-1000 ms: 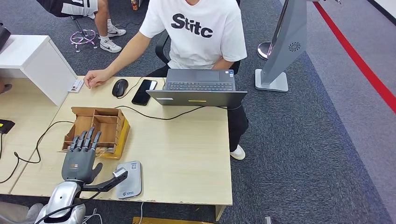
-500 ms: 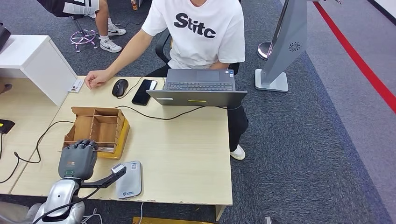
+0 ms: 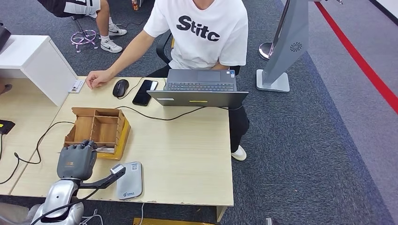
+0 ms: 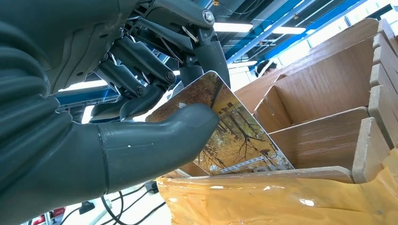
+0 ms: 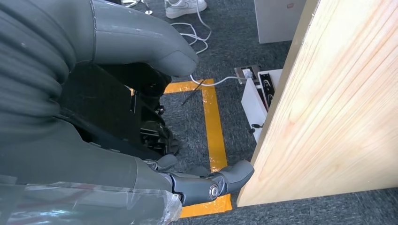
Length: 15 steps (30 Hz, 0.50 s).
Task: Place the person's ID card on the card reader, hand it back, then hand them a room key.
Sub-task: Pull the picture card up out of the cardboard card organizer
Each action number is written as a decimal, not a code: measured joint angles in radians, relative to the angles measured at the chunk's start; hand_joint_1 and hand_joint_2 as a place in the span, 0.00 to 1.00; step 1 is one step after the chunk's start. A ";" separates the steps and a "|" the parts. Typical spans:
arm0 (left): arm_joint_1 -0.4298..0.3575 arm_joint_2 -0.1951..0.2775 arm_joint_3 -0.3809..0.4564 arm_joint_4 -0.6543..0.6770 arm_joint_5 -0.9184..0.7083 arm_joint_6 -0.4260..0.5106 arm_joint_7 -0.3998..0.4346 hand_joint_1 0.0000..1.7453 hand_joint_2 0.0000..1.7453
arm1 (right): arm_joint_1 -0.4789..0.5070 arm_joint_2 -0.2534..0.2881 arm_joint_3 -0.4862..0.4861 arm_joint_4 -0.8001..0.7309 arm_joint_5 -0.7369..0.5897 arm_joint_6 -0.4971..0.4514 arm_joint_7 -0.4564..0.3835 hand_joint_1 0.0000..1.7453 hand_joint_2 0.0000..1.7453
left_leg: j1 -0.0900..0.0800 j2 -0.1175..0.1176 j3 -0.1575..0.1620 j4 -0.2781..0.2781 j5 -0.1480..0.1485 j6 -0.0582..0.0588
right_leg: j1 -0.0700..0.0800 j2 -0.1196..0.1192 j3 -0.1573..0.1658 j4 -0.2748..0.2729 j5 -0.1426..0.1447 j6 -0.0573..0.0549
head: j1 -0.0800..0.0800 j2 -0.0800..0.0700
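My left hand (image 3: 76, 161) is at the near edge of the wooden compartment box (image 3: 101, 126), fingers curled down into it. In the left wrist view its thumb (image 4: 155, 140) and fingers pinch a room key card (image 4: 234, 136) printed with an autumn forest, its lower end still inside the box (image 4: 328, 89). The grey card reader (image 3: 129, 180) lies at the table's front edge, just right of my left wrist. A small ID card (image 3: 76, 86) lies at the far left of the table beside the person's hand (image 3: 96, 78). My right hand (image 5: 108, 108) hangs beside the table edge, fingers apart, holding nothing.
A person in a white shirt (image 3: 202, 33) sits across the table behind an open laptop (image 3: 199, 89). A mouse (image 3: 120, 87), a phone (image 3: 144, 92) and black cables (image 3: 42, 136) lie on the table. A white cabinet (image 3: 33, 63) stands at the far left.
My left hand's fingers, stretched out over the box a second ago, have curled down and closed on the key card. The person has barely moved.
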 joint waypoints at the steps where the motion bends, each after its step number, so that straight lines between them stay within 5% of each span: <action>1: 0.000 0.000 0.000 0.000 0.000 0.000 0.000 1.00 1.00 | 0.000 0.000 0.000 0.000 0.000 0.000 0.000 0.00 1.00 | 0.000 0.000 0.000 0.000 0.000 0.000 | 0.000 0.000 0.000 0.000 0.000 0.000 | 0.000 0.000; 15: -0.003 0.000 0.002 -0.017 0.000 0.010 0.001 1.00 1.00 | 0.000 0.000 0.000 0.000 0.003 0.000 0.001 0.00 1.00 | 0.000 0.000 0.000 0.000 0.000 0.000 | 0.000 0.000 0.000 0.000 0.000 0.000 | 0.000 0.000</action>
